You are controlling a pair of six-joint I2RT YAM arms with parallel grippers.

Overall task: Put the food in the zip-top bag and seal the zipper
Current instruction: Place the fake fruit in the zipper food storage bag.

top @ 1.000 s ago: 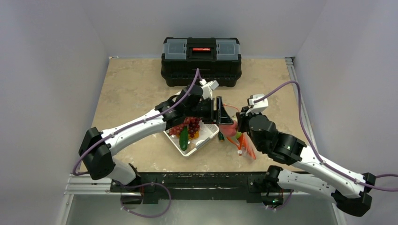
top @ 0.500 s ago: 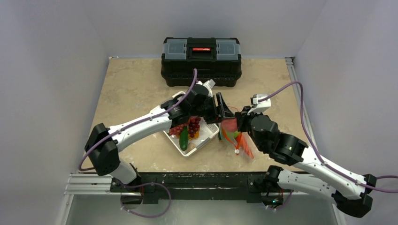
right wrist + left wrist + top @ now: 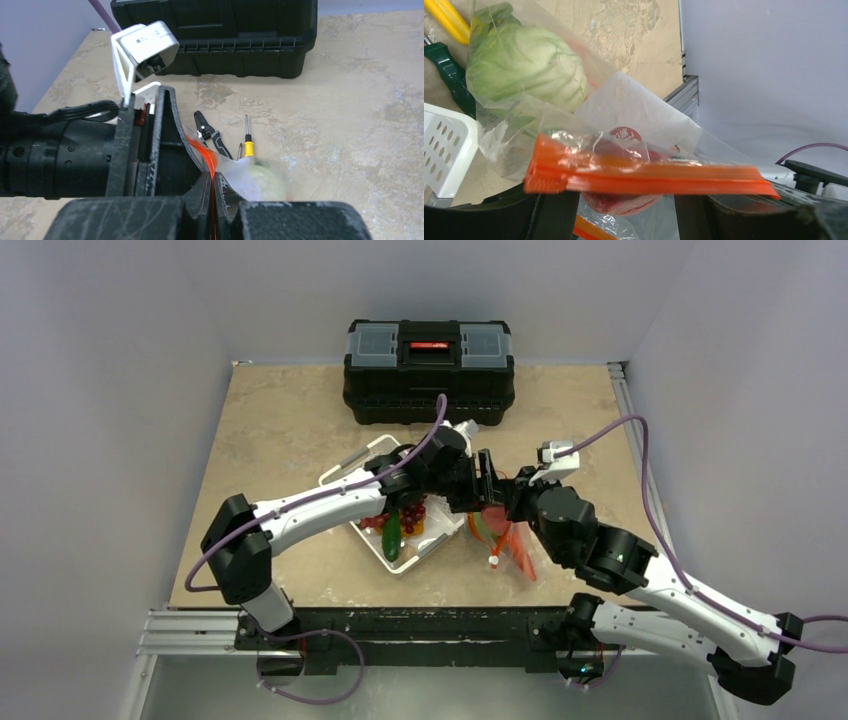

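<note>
Bottom centre of the right wrist view, the right jaws are pinched tight on the zipper [image 3: 208, 161] of the zip-top bag [image 3: 512, 545], which sits just right of the white basket [image 3: 340, 468] at mid-frame in the top view. The left jaws stand apart, with the orange-red strip lying across their tips. A pink round piece [image 3: 621, 202] and the cabbage [image 3: 524, 70] show inside the bag. The cucumber [image 3: 391, 536] and grapes [image 3: 405, 512] lie in the basket. Beyond, a black toolbox [image 3: 428, 370] stands at the desk's [image 3: 280, 420] upper edge.
</note>
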